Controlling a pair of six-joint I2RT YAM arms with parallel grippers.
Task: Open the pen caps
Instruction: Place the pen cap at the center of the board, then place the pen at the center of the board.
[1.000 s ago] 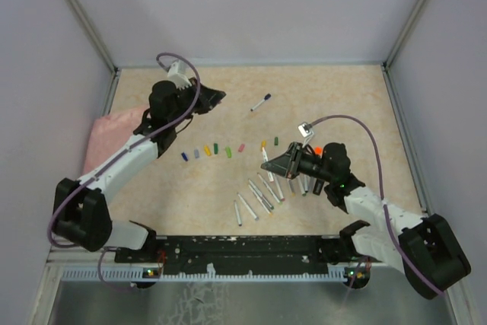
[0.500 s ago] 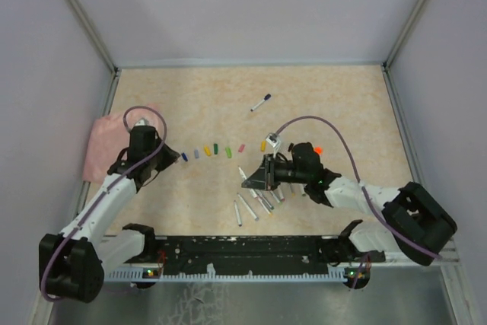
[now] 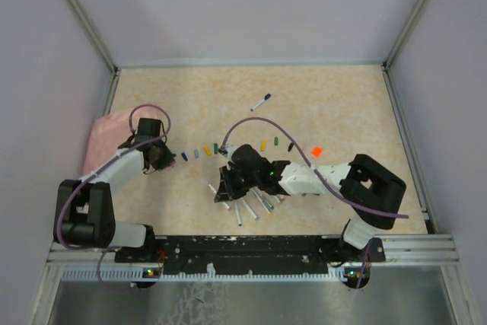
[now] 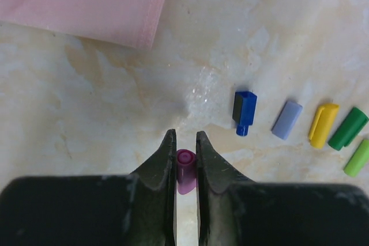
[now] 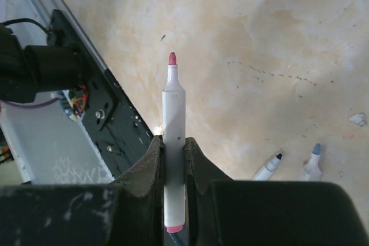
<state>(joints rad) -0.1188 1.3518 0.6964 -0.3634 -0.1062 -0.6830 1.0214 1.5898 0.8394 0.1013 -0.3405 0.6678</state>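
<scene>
In the left wrist view my left gripper (image 4: pixel 184 137) is shut on a magenta pen cap (image 4: pixel 185 161), held low over the table. To its right lies a row of loose pen caps: blue (image 4: pixel 244 112), lavender (image 4: pixel 286 119), yellow (image 4: pixel 323 125) and green (image 4: pixel 348 128). From above, the left gripper (image 3: pixel 165 160) sits just left of that row (image 3: pixel 197 153). My right gripper (image 5: pixel 173 140) is shut on a white pen (image 5: pixel 173 105) whose bare pink tip points away. Seen from the top, the right gripper (image 3: pixel 220 191) hovers at the left end of the uncapped pens (image 3: pixel 255 203).
A pink cloth (image 3: pixel 103 138) lies at the table's left edge, close to the left gripper. One capped pen (image 3: pixel 261 102) lies farther back. An orange cap (image 3: pixel 317 151) and more caps (image 3: pixel 263 144) sit right of the row. The black base rail (image 5: pixel 92 102) runs along the near edge.
The left arm pulled back from the far side and came down by the cloth and cap row. The right arm swung left across the laid-out pens, carrying its pen.
</scene>
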